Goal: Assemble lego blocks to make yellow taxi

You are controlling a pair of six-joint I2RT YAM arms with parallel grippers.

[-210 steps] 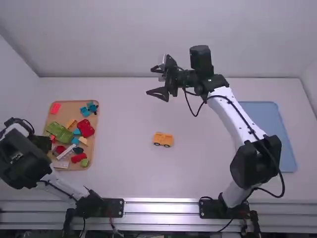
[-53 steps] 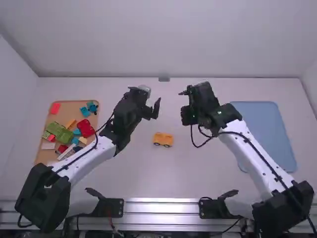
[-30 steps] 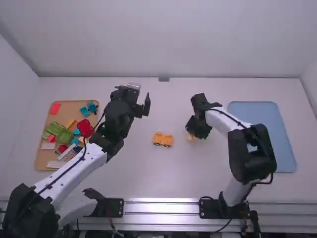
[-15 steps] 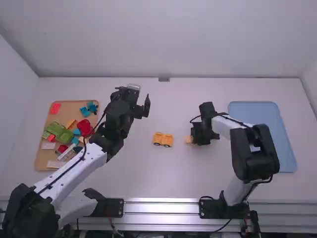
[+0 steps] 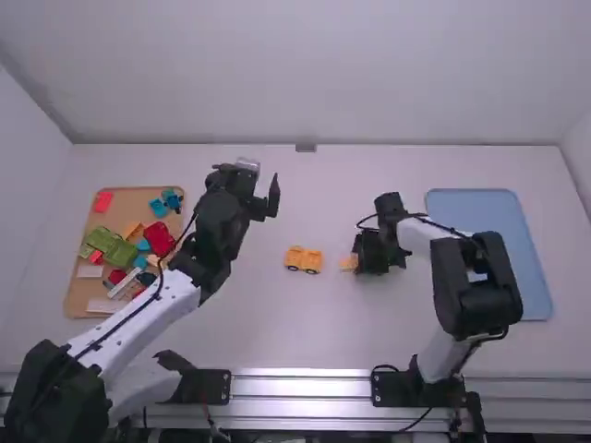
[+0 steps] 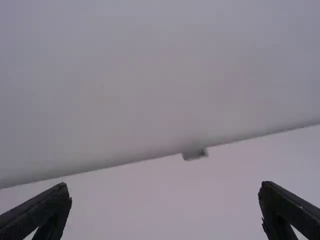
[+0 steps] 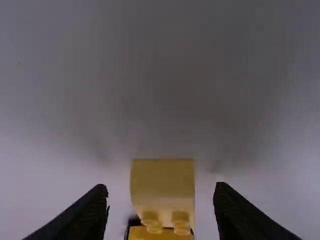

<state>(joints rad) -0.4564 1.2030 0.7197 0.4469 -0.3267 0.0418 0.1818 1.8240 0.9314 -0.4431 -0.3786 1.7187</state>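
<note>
In the high view, the yellow-orange toy car stands on its wheels mid-table. A pale yellow block lies just right of it, a small gap between them. My right gripper is low at the block's right side. In the right wrist view the block sits between the spread fingertips of the right gripper, clear of both; its studs face the yellow piece at the bottom edge. My left gripper is held open up the table, left of the middle; the left wrist view shows the left gripper holding nothing.
A tan tray with green, red, blue, white and yellow pieces lies on the left. A flat blue tray lies on the right, partly behind the right arm. A small grey fixture sits at the table's far edge.
The left arm swung from the tan tray toward the middle, then stopped. The right arm came down beside the pale block, which has shifted slightly left over the last half second. The car has not moved.
</note>
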